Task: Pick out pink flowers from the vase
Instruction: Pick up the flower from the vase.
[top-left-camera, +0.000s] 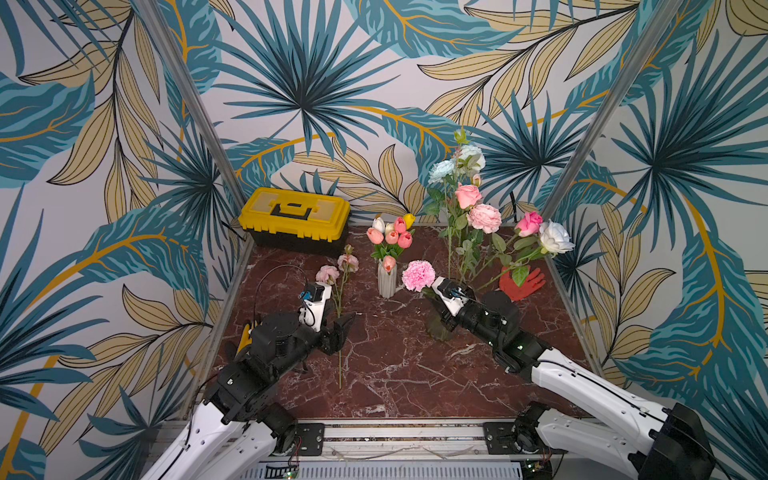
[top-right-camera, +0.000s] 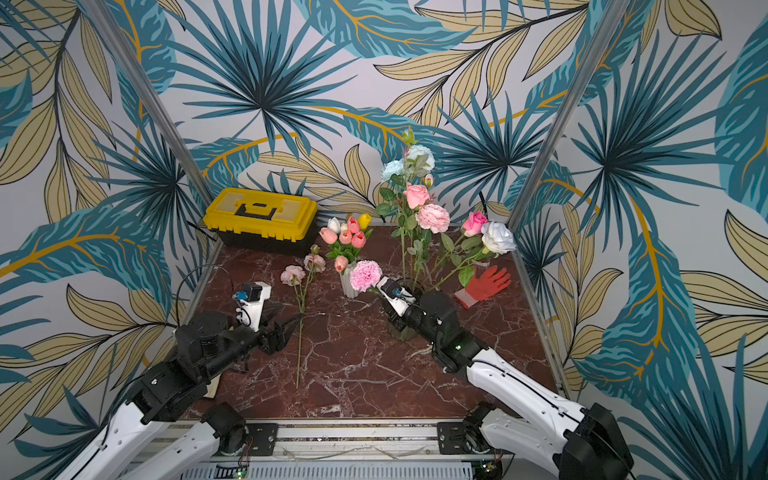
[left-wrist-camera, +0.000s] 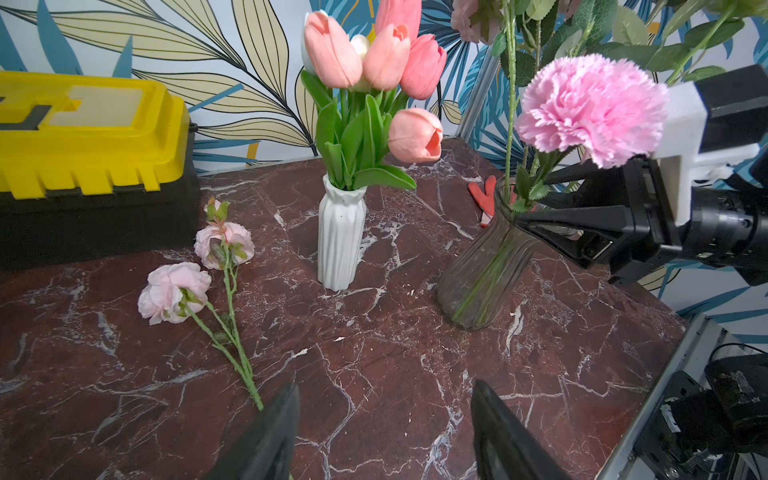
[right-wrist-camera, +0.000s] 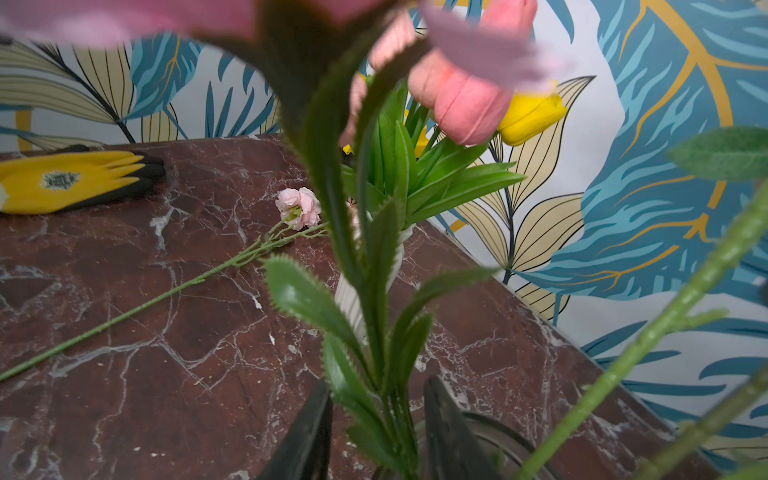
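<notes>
A ribbed glass vase (top-left-camera: 438, 326) (left-wrist-camera: 486, 274) holds tall stems: a pink rose (top-left-camera: 467, 195), a pink peony (top-left-camera: 484, 218), a hot-pink rose (top-left-camera: 528, 223) and a ruffled pink carnation (top-left-camera: 417, 275) (left-wrist-camera: 590, 108). My right gripper (right-wrist-camera: 376, 399) (left-wrist-camera: 530, 199) sits just above the vase's mouth, partly open around the carnation's leafy stem. A pale pink spray (top-left-camera: 328, 274) (left-wrist-camera: 174, 291) lies flat on the table. My left gripper (left-wrist-camera: 384, 415) (top-left-camera: 343, 328) hovers open and empty beside its stem. Pink tulips (top-left-camera: 390, 237) stand in a white vase (top-left-camera: 387, 282).
A yellow toolbox (top-left-camera: 295, 216) sits at the back left. A red glove (top-left-camera: 523, 282) lies to the right of the glass vase, and a yellow and black glove (right-wrist-camera: 70, 180) at the table's left edge. A white rose (top-left-camera: 555, 237) and pale blue roses (top-left-camera: 442, 170) share the glass vase.
</notes>
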